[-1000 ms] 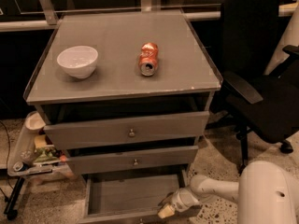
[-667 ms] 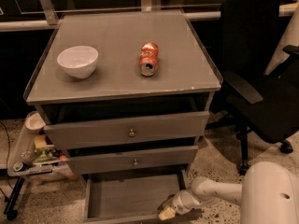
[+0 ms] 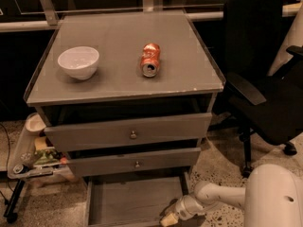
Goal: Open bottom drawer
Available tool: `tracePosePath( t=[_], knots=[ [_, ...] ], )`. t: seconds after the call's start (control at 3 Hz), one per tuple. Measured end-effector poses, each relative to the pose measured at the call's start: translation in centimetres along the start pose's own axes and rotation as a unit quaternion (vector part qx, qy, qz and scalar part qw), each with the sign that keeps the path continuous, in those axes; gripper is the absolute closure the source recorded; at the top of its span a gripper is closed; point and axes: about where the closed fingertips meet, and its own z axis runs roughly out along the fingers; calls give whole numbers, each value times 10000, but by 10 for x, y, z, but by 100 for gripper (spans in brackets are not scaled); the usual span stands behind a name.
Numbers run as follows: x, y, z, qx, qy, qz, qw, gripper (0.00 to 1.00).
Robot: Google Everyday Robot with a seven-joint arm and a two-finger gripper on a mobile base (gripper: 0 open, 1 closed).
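Note:
The bottom drawer (image 3: 132, 200) of the grey cabinet stands pulled out toward me, its plain grey tray showing; its front and knob are cut off by the lower edge of the view. My gripper (image 3: 169, 218) is at the drawer's front right corner, low in the view, at the end of my white arm (image 3: 222, 195). Above it are the mid-sized drawer front (image 3: 135, 162) and the tallest drawer front (image 3: 130, 132), both closed, each with a small round knob.
On the cabinet top (image 3: 113, 86) sit a white bowl (image 3: 78, 62) and a crushed orange can (image 3: 150, 59) on its side. A black office chair (image 3: 265, 84) stands to the right. A cluttered side cart (image 3: 33, 157) is at the left.
The drawer stays pulled out. My gripper and arm have shifted only slightly at the drawer's front right corner.

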Motion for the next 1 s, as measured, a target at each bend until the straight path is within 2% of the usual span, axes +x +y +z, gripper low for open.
tracePosePath(
  t=[0.33,0.67,1.0],
  knots=[
    [-1,1,-2,0,0,0,10000,100],
    [20,13,1,-65,42,149,9999,100],
    [19,14,-2,-65,42,149,9999,100]
  ],
)
